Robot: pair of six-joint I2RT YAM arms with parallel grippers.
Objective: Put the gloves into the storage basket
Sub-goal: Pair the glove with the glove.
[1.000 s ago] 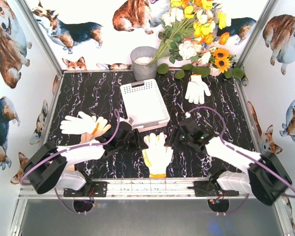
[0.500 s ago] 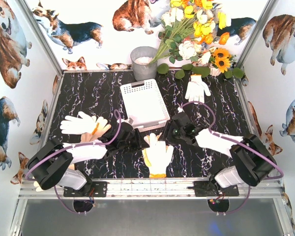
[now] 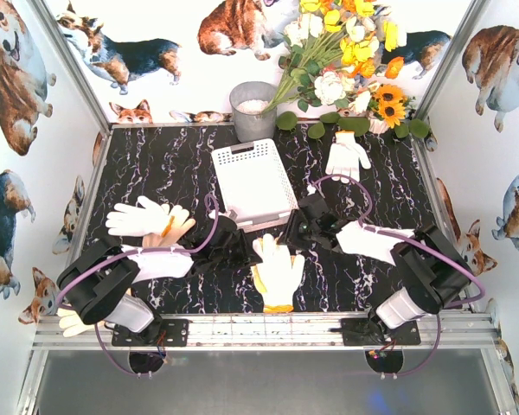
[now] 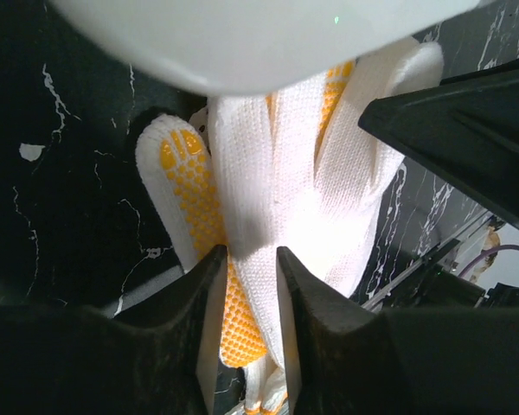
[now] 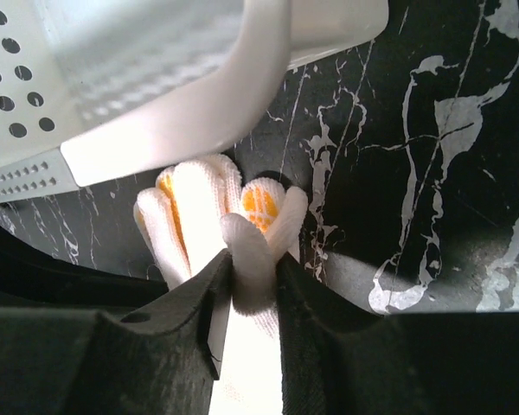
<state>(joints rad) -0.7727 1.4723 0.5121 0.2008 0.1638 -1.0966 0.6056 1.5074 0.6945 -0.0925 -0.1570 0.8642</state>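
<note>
Step in hand: grabbing the stacked gloves (image 3: 277, 272), which lie flat on the counter (image 3: 164, 164) at 6 o'clock of the basket (image 3: 246, 156), tips just beside its near wall. Left fingers (image 4: 203, 303) are almost closed, pinching a fold of the top glove from approx. 10 o'clock. Right fingers (image 5: 212, 303) squeeze one glove tip from 1 o'clock. Long axis runs 12–6, tips to 12, yellow cuff to 6. Next, prob.: lift both ends together, carry toward 12, clear the rim w/o snagging, release inside.
</note>
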